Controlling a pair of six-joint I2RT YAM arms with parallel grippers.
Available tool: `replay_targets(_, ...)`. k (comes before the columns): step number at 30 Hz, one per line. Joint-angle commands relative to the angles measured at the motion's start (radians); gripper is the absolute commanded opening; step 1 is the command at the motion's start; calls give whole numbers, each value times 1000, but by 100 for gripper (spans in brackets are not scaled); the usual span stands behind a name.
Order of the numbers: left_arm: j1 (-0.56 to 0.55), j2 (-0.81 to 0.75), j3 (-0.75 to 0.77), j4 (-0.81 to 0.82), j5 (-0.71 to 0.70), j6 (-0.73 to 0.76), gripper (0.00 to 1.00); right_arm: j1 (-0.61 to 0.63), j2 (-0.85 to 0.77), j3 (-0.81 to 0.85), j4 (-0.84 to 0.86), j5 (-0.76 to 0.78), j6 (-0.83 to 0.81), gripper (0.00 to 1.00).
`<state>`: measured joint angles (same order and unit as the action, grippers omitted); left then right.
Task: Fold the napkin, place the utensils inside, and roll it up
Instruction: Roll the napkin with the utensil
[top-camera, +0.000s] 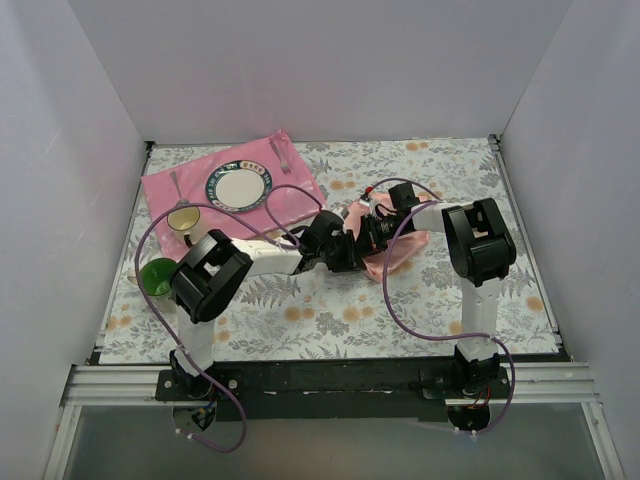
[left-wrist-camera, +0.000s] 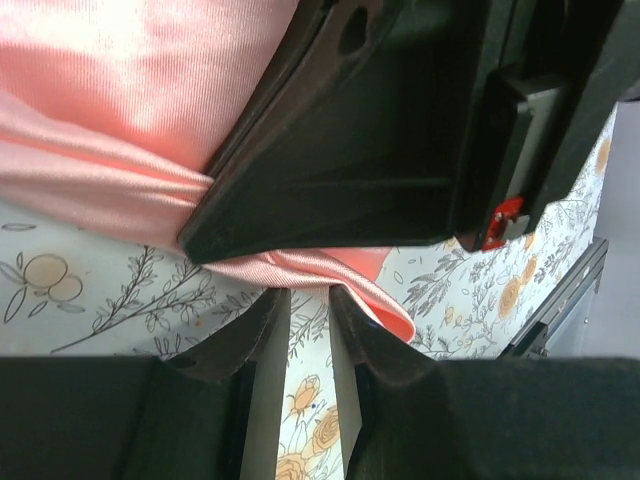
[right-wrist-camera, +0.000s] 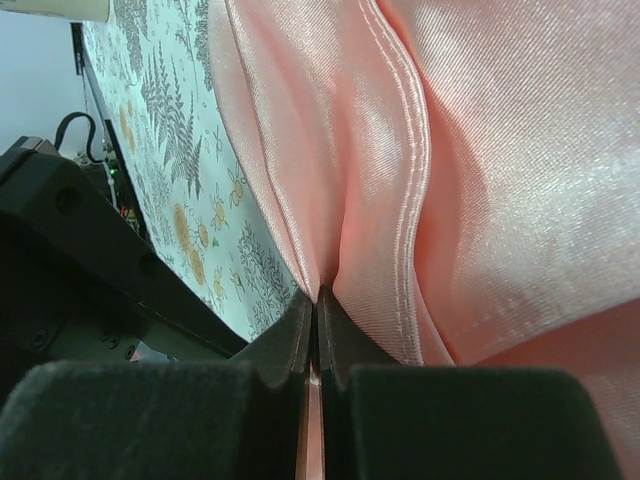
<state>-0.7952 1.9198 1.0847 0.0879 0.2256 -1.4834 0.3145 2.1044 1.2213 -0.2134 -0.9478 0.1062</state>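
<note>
We're mid-fold: right tool (right-wrist-camera: 316, 305) pinches the napkin (right-wrist-camera: 480, 150) hem, left tool (left-wrist-camera: 310, 310) narrow, empty; next we'd carry that edge across.

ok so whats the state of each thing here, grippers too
pale salmon-pink shiny napkin: bunched in folds, not rolled, no utensils inside
right gripper: shut on a napkin fold
left gripper: slightly open at the napkin edge
metal spoon: lying on the hot-pink rectangular mat
metal fork: lying on that mat
round blue-rimmed plate: empty, on the mat
cream mug: upright
green cup: upright
</note>
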Motion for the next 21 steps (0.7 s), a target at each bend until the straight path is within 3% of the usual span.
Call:
replay_targets(1,-6,27,61,-7,14,17,22,3,-15,-16,-75,126,-33,8)
replay_targets(12,-6,74,116,-33,17,20,22,5,-49,-16,-104,173,-40,14)
replay_targets(21,-6,125,184,-128,3,23,22,8,-112,41,-191,299,-2,31)
